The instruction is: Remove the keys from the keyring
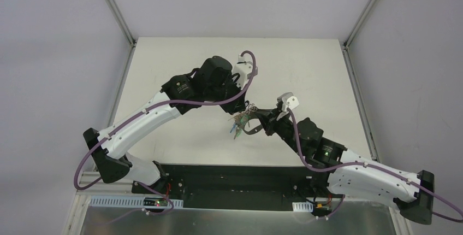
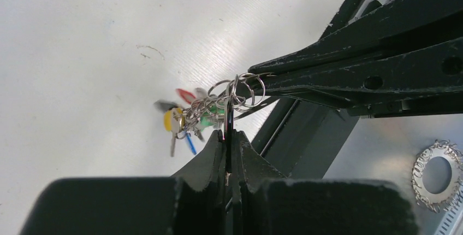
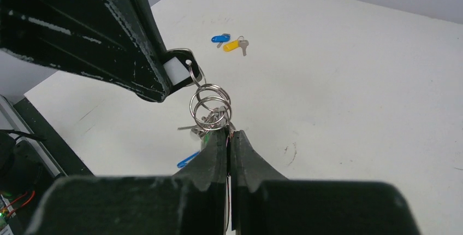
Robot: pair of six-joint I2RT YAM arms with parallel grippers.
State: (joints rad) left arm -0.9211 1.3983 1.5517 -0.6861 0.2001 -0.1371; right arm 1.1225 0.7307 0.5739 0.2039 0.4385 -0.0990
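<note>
a: where's the keyring?
b: up off the table (image 3: 355,82), strung between the two arms near its middle. the left gripper (image 2: 226,135) is pinched shut on the tag (image 3: 177,74) at one end of the keyring (image 3: 210,101).
a: and the right?
b: the right gripper (image 3: 229,135) is closed too, its tips clamped into the small rings just below the big loops. i can't tell whether it has a ring or a key's shank. the metal is too bunched there.
a: how many are off?
b: two, by the look of it. a blue key (image 3: 220,39) and a yellow key (image 3: 236,44) lie loose on the table, side by side, well apart from the bunch.
a: and what's left?
b: most of it. the keys (image 2: 188,117) hang in a cluster under the rings. from the left wrist i make out red, yellow, green, blue and one dark head. some overlap, so there may be more.
a: so early days.
b: under halfway, i'd say. each key left needs working round its split ring, and with both grips this close the bunch could twist rather than open.
</note>
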